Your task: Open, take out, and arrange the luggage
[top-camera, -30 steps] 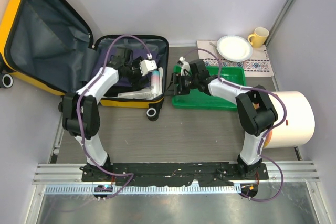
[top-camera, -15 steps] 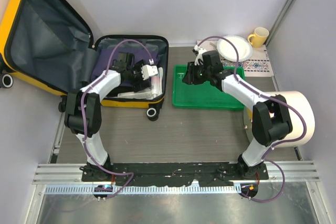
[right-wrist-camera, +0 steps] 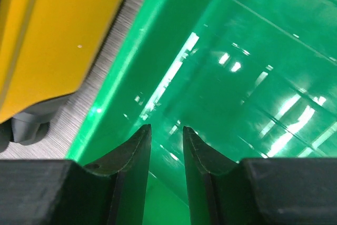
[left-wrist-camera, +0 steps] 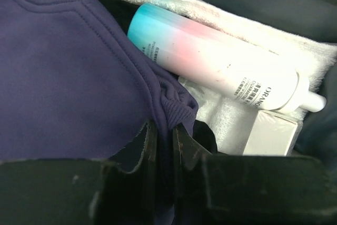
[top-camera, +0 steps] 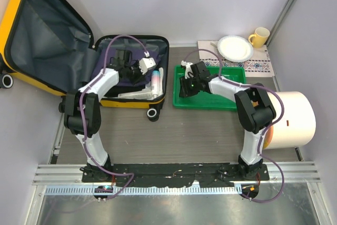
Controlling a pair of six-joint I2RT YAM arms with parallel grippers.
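The luggage [top-camera: 47,40] lay open at ten o'clock on the table [top-camera: 174,130]. Its lid tilted back toward the left wall, and its base sat flat, ringed with black zipper trim. Only a thin strip of table showed between the base's three-o'clock edge and the green tray [top-camera: 231,101]. The widest bare room was the wood-grain band at six o'clock, between these things and the arm bases. A large cream cylinder [top-camera: 295,119] crowded the four-o'clock side against the right wall. At one o'clock a white plate [top-camera: 235,47] and a yellow mug [top-camera: 259,36] sat on a patterned mat [top-camera: 260,66].

The shell was glossy yellow hard plastic and the lining a dull dark grey fabric. Inside the base lay a soft purple garment [left-wrist-camera: 63,77] with a ribbed cuff and a fluffy white towel [left-wrist-camera: 221,22]. On the towel lay a smooth round bottle [left-wrist-camera: 221,61], shading from teal to pink to white, with a small white box [left-wrist-camera: 271,133] beside it.

The left gripper [top-camera: 132,71] reached into the base, its fingers [left-wrist-camera: 150,140] pinched on the garment's cuff at the bottle's seven o'clock. The right gripper [top-camera: 182,88] hung over the tray's nine-o'clock end. Its jaws stood a narrow slit apart around nothing, above shiny green plastic. The luggage's yellow wall and a grey wheel [right-wrist-camera: 23,127] lay just beyond the tray's rim.
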